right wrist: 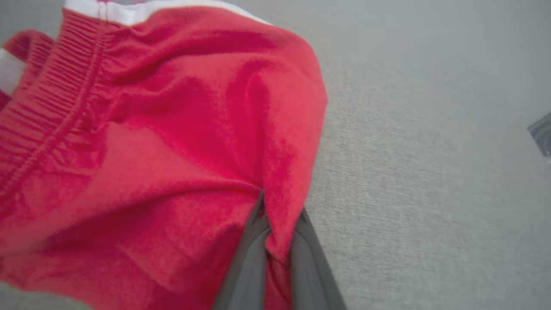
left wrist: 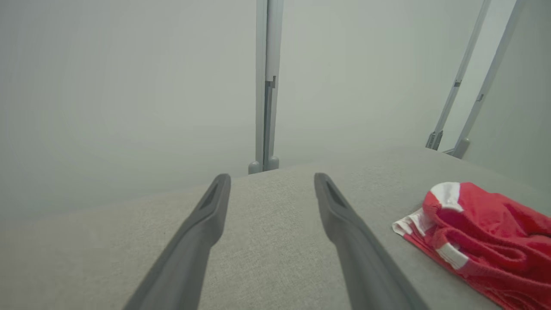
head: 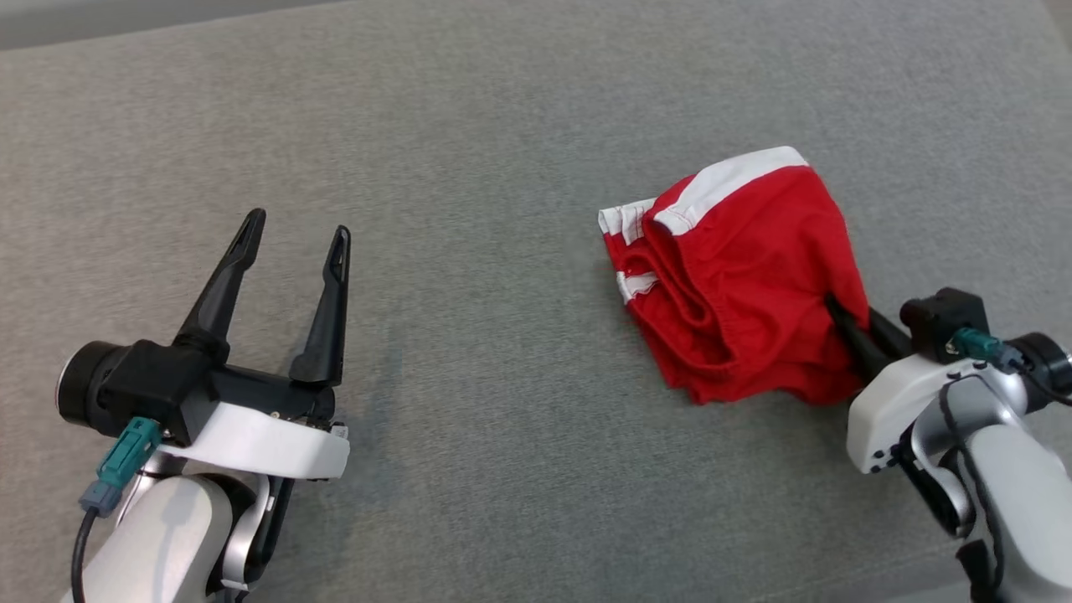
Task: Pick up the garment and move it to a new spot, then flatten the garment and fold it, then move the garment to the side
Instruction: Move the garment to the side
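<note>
The garment point(head: 737, 276) is a red piece of clothing with white trim, bunched in a loose heap on the grey table point(head: 502, 151) at the right. My right gripper point(head: 837, 311) is shut on a fold at the heap's near right edge; red cloth point(right wrist: 172, 142) is pinched between its two fingers point(right wrist: 247, 267). My left gripper point(head: 295, 236) stands open over bare table at the left, far from the cloth. In the left wrist view the garment point(left wrist: 482, 241) lies off to the right of the open fingers point(left wrist: 202, 232).
The table's far edge point(left wrist: 275, 170) runs just beyond the left fingertips, with grey upright posts point(left wrist: 266, 86) behind it and slanted posts point(left wrist: 465, 86) at the far right. Bare grey cloth surface lies between the two arms.
</note>
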{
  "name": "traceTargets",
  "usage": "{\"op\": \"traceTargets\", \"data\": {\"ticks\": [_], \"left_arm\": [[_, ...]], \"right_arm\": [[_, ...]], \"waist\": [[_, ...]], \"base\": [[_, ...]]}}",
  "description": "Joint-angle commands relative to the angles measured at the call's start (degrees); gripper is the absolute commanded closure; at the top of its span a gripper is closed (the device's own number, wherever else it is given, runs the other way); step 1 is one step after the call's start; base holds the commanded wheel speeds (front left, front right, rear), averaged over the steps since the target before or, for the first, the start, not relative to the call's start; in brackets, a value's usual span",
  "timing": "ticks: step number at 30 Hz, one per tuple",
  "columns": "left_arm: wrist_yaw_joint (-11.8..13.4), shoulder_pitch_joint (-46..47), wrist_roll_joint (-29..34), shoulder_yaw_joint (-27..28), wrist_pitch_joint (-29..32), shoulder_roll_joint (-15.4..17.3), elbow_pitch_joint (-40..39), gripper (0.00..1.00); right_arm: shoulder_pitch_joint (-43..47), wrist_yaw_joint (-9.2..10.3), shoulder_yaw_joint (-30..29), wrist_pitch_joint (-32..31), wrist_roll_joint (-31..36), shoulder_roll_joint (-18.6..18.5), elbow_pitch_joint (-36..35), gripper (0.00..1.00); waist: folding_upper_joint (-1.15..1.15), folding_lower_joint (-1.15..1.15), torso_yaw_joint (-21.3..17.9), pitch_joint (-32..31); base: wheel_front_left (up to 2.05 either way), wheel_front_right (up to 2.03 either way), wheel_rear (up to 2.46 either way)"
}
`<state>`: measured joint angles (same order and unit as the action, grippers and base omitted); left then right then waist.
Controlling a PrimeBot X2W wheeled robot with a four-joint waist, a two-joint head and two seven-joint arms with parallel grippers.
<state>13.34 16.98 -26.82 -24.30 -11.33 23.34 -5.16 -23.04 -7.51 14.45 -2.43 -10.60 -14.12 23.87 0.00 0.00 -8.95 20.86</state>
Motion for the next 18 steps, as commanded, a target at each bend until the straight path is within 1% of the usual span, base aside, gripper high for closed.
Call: {"op": "traceTargets", "data": {"ticks": [1,4,5,7,8,13,14,18], "left_arm": [[-0.04,1.54,0.8,0.15,0.85,1.22,-1.24,0.0],[-0.38,2.76,1.53,-0.02,2.29,2.53,-2.93,0.0],[-0.38,2.76,1.53,-0.02,2.29,2.53,-2.93,0.0],[-0.74,3.78,1.86,-0.26,3.11,3.07,-3.93,0.0],[-1.07,5.04,2.39,-0.48,3.85,3.69,-4.93,0.0],[-2.03,8.49,3.61,-1.7,5.23,3.78,-7.29,0.0],[-2.67,9.82,4.04,-2.31,5.25,3.64,-8.02,0.0],[-3.44,11.38,4.58,-3.37,5.4,3.27,-8.69,0.0]], "right_arm": [[-2.8,0.04,0.47,1.05,-0.26,-2.29,0.82,1.0],[-6.18,0.04,0.98,2.4,-0.7,-4.92,2.74,1.0],[-6.18,0.04,0.98,2.4,-0.7,-4.92,2.74,1.0],[-8.69,0.04,1.06,3.2,-0.94,-6.54,4.25,1.0],[-11.51,0.04,0.83,4.09,-0.69,-8.46,5.84,1.0],[-18.0,0.04,-0.8,7.53,0.35,-12.81,11.12,1.0],[-19.94,0.04,-2.59,9.25,0.86,-13.77,13.84,1.0],[-22.82,0.04,-5.59,11.45,0.66,-13.07,19.22,1.0]], "waist": [[0.0,0.0,-6.02,3.93],[0.0,0.0,-8.34,5.85],[0.0,0.0,-8.34,5.85],[0.0,0.0,-9.33,7.14],[0.0,0.0,-10.07,8.5],[0.0,0.0,-10.42,11.83],[0.0,0.0,-10.1,12.94],[0.0,0.0,-9.51,14.43]], "base": [[0.0,0.0,0.0],[0.0,0.0,0.0],[0.0,0.0,0.0],[0.0,0.0,0.0],[0.0,0.0,0.0],[0.0,0.0,0.0],[0.0,0.0,0.0],[0.0,0.0,0.0]]}}
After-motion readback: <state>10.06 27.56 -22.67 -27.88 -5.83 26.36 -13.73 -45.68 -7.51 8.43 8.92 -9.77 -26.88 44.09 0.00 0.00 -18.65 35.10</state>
